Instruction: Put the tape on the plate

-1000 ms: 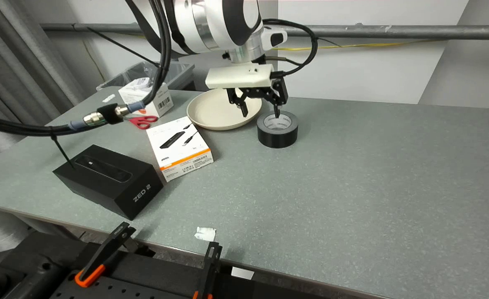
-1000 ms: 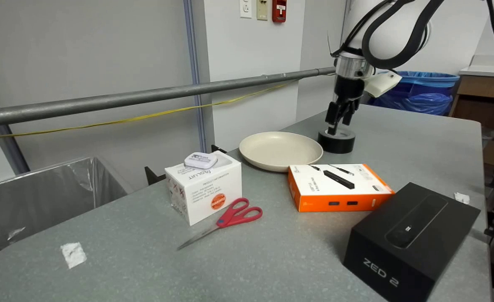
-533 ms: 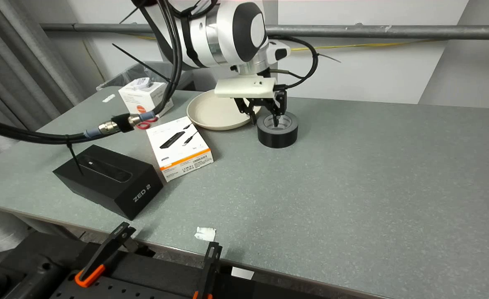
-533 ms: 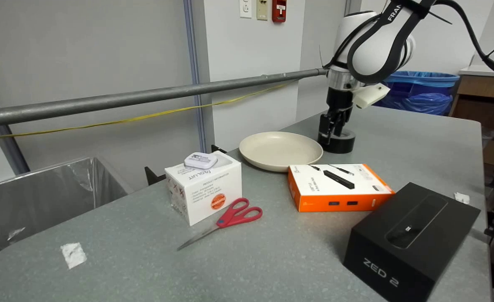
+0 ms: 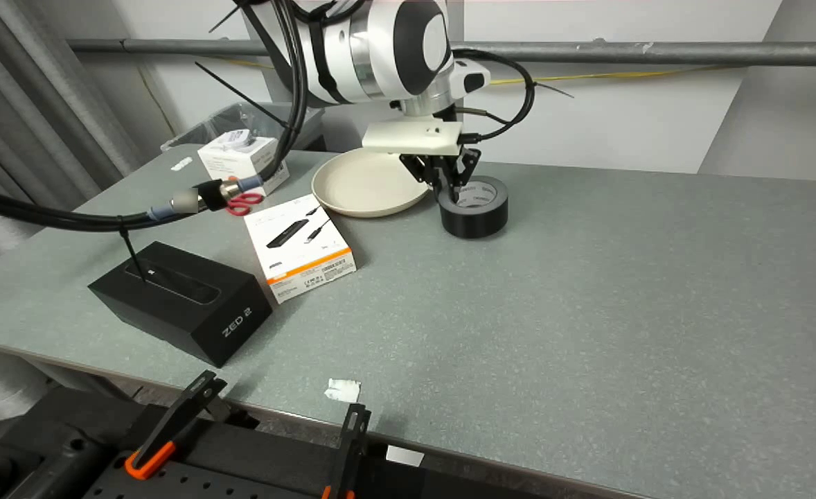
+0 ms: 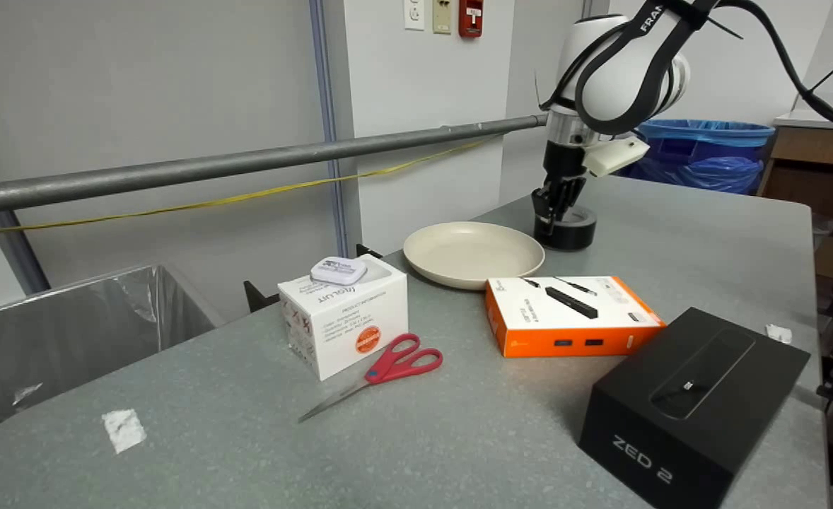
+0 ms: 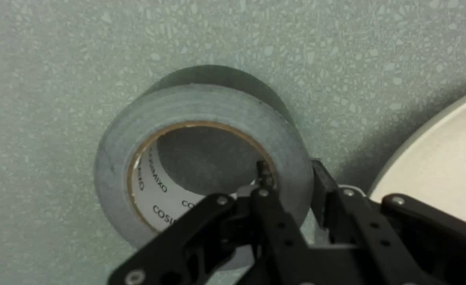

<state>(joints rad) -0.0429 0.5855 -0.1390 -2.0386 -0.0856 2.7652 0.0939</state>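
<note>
Tape is clamped by its wall in the gripper, one finger inside the ring, one outside.

The table has lots of room past the tape, away from the plate. One finger fills part of the small gap between tape and plate. A box stands beside the plate.

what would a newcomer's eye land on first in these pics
Most likely the gripper, closed on the black tape beside the cream plate. In an exterior view, the black ZED 2 box looms large at lower right, and red-handled scissors lie left of it, beside a white box.
</note>
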